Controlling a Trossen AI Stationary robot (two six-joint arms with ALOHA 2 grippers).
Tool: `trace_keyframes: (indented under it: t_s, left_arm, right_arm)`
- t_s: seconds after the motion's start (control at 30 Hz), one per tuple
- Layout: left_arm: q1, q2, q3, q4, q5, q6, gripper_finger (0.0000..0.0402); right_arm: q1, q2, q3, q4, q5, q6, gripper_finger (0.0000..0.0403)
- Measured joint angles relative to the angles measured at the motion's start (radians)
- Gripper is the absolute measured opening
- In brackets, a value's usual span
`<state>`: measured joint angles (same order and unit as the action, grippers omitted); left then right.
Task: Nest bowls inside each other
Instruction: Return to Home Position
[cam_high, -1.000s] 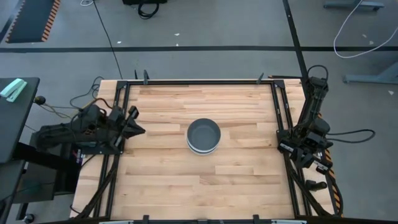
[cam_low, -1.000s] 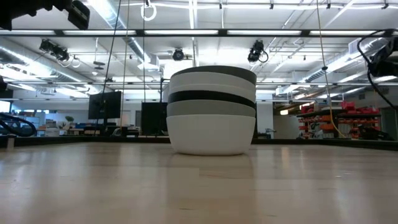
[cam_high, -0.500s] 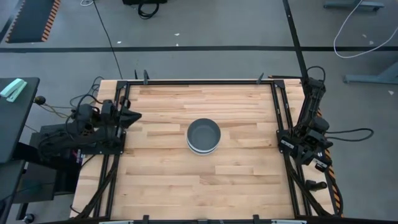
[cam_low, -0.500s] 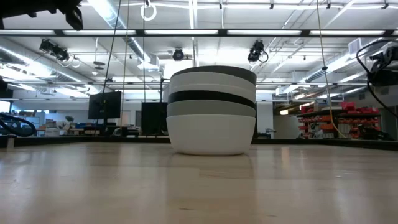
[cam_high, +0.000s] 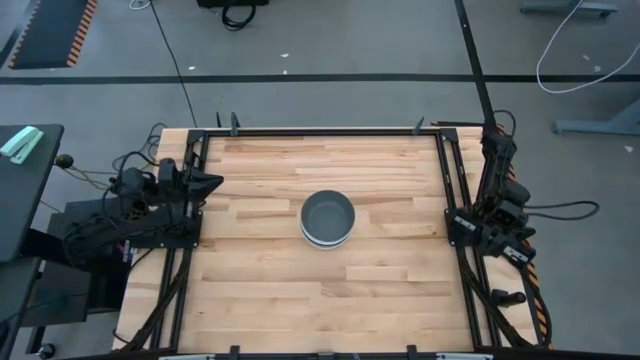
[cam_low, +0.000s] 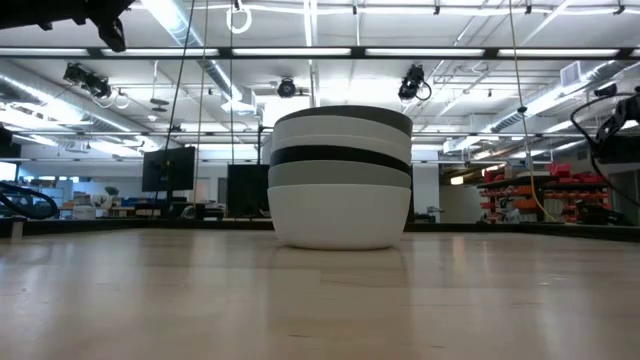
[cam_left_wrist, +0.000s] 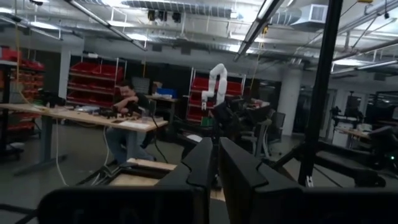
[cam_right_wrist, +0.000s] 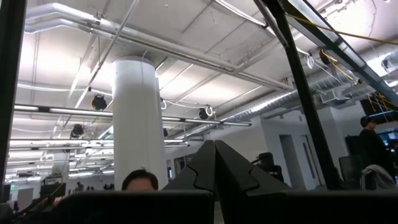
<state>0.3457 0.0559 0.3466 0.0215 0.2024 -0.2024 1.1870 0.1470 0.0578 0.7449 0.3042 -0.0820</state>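
The bowls (cam_high: 327, 218) stand nested in one stack at the middle of the table, a grey bowl on top. The low view shows the stack (cam_low: 340, 178) from the side: white at the bottom resting on the wood, then grey, black, white and grey rims above. My left gripper (cam_high: 215, 183) is shut and raised at the table's left edge, far from the stack; its shut fingers (cam_left_wrist: 216, 163) point level across the table. My right gripper (cam_right_wrist: 215, 163) is shut too, folded back over the right rail (cam_high: 478, 225) and pointing up at the ceiling.
Black rails (cam_high: 445, 170) frame the wooden tabletop on all sides. Bare wood lies all around the stack. A person (cam_left_wrist: 124, 118) sits at a workbench in the room beyond, far from the table.
My left arm has swung toward the table's back edge and is still moving slowly over the left rail. My right arm has folded a little further back at the right rail. The stack has not moved.
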Motion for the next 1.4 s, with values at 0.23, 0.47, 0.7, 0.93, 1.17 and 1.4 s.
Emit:
trace_keyframes:
  t_s: [0.23, 0.47, 0.7, 0.93, 1.17, 1.4]
  left_arm:
    - [0.001, 0.000, 0.000, 0.003, 0.000, -0.021, 0.0024]
    - [0.001, 0.001, -0.133, 0.268, 0.000, -0.069, 0.0030]
    - [0.019, 0.001, -0.219, 0.380, 0.000, -0.084, 0.0035]
    - [0.026, 0.001, -0.225, 0.388, 0.000, -0.109, 0.0023]
    - [0.026, 0.003, -0.259, 0.434, 0.000, -0.123, 0.0033]
    - [0.032, 0.002, -0.336, 0.532, 0.000, -0.127, 0.0032]
  right_arm:
    - [0.000, -0.097, 0.000, -0.082, 0.000, 0.007, 0.0012]
    - [0.000, -0.147, 0.010, -0.165, 0.000, 0.006, 0.0011]
    - [0.000, -0.148, 0.018, -0.172, 0.000, 0.008, 0.0011]
    - [0.000, -0.148, 0.018, -0.159, 0.000, 0.004, 0.0011]
    - [0.000, -0.147, -0.003, -0.136, 0.000, 0.020, 0.0011]
    - [0.000, -0.147, -0.003, -0.146, 0.000, 0.037, 0.0011]
